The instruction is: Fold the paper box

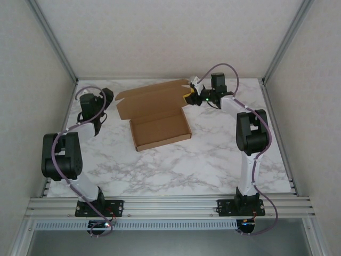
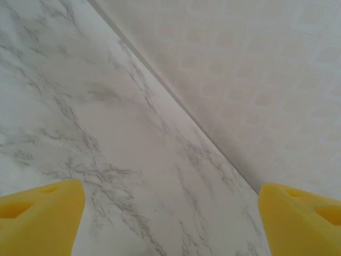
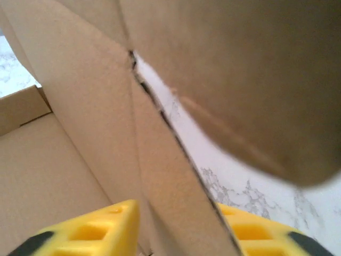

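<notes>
The paper box is lying mid-table, a bit toward the far side of the marble table. Its shallow tray half is sitting nearer the arms w/ walls already up. The lid panel is lying open behind it, toward the back wall, w/ flaps sticking out at both ends.

The right gripper is reaching in at the lid's right end, at the side flap. In the right wrist cam, the brown cardboard is running up betw. the two yellow fingers, w/ a creased flap edge passing straight through the right gripper. The jaws are standing partly closed, one finger on each side of the flap. Can't tell whether the pads are actually pinching it or just flanking it. Marble is showing past the flap on the right.

The left gripper is hanging over the table's far-left area, just beside the box's left flap. In the left wrist cam, its yellow fingers are standing wide apart, and the left gripper is holding nothing. Bare tabletop and the wall are lying ahead.
</notes>
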